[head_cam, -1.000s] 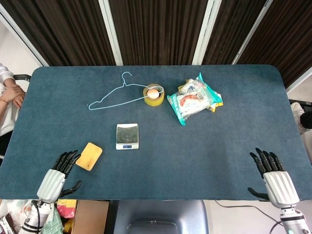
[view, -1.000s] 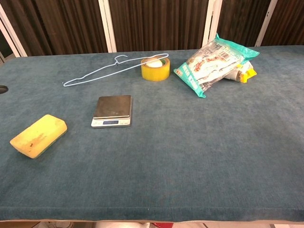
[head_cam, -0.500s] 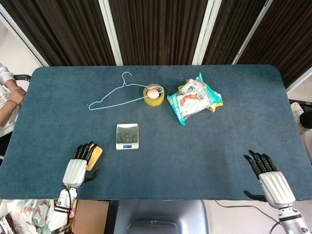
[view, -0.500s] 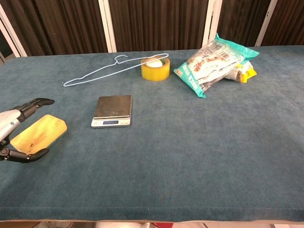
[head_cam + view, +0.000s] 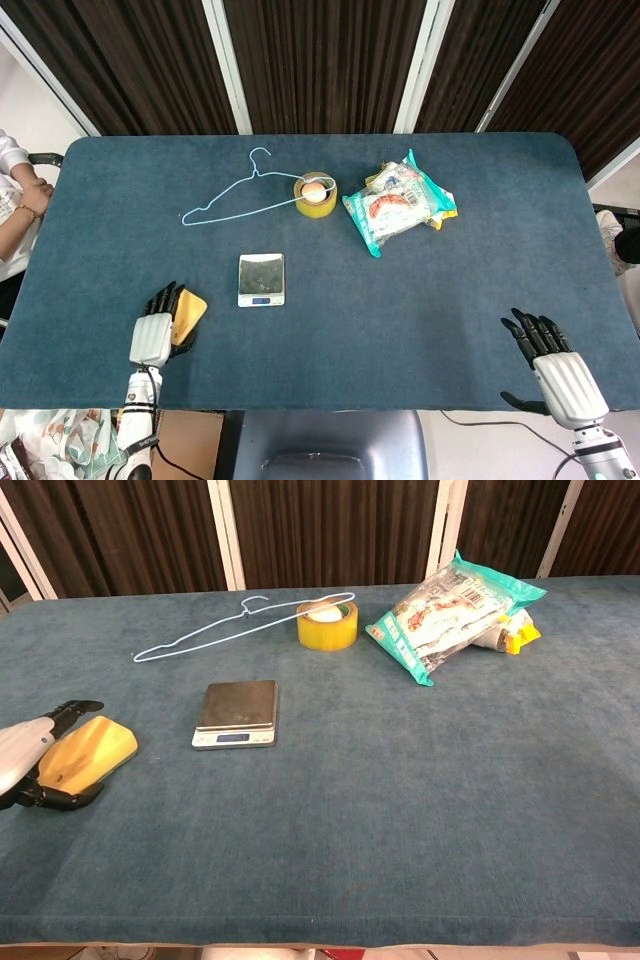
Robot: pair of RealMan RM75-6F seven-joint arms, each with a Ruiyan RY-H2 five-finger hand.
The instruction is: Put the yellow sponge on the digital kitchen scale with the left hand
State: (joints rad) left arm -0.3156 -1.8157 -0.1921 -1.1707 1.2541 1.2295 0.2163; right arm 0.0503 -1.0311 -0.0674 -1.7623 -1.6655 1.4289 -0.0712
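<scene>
The yellow sponge [image 5: 191,307] [image 5: 92,754] lies near the table's front left. My left hand [image 5: 153,335] [image 5: 22,752] covers its left part and grips it, fingers over the far edge and thumb against the near edge. The digital kitchen scale [image 5: 261,279] [image 5: 236,713], silver with nothing on it, sits a short way to the right of the sponge and slightly farther back. My right hand [image 5: 555,365] hovers at the front right edge with fingers spread and nothing in it; only the head view shows it.
A light blue wire hanger [image 5: 240,195] [image 5: 215,630] lies behind the scale. Its end rests on a yellow tape roll [image 5: 315,195] [image 5: 327,627]. A teal snack bag [image 5: 398,205] [image 5: 455,610] sits at the back right. A person's arm [image 5: 15,190] is at the left edge.
My left hand moved from the front left edge onto the sponge and closed its fingers and thumb around it. The right hand shifted only slightly.
</scene>
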